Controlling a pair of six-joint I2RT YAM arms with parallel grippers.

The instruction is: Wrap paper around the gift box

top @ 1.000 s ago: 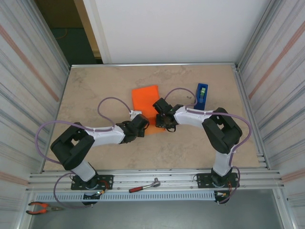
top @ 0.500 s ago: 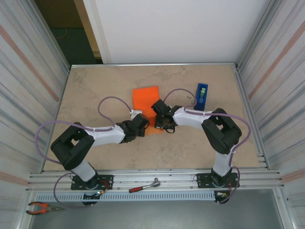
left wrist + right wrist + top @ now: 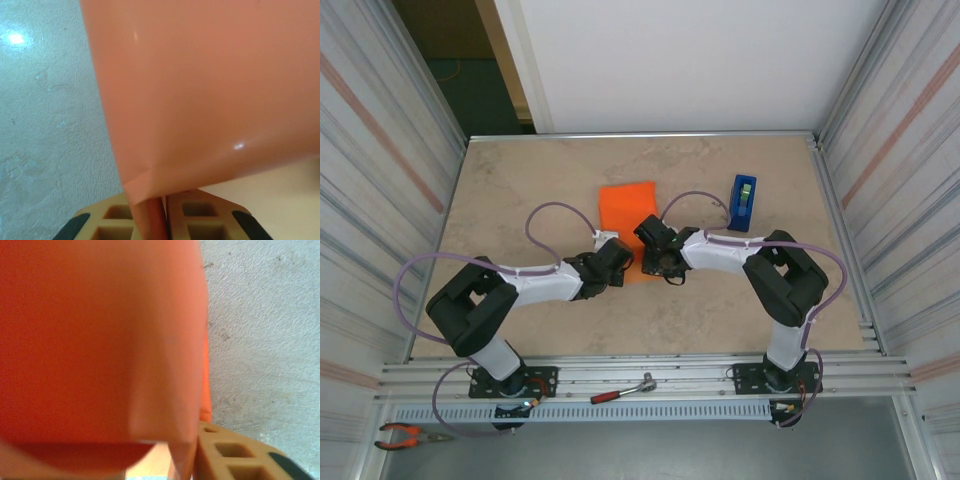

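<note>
Near the middle of the table (image 3: pixel 520 190), left of the blue tape dispenser (image 3: pixel 744 202), gripping the paper (image 3: pixel 626 210) at its near edge with the left gripper (image 3: pixel 162 220), pinching its fingers (image 3: pixel 205 220) narrowly onto a folded corner of the orange sheet. Meeting that same edge with the right gripper (image 3: pixel 653 265); seeing just one finger (image 3: pixel 230 455) beside the draped sheet, being unable to tell whether clamping or standing apart.

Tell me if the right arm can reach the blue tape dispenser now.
Probably: open table lies between the right claw and the tape dispenser, though the claw is busy at the paper.
</note>
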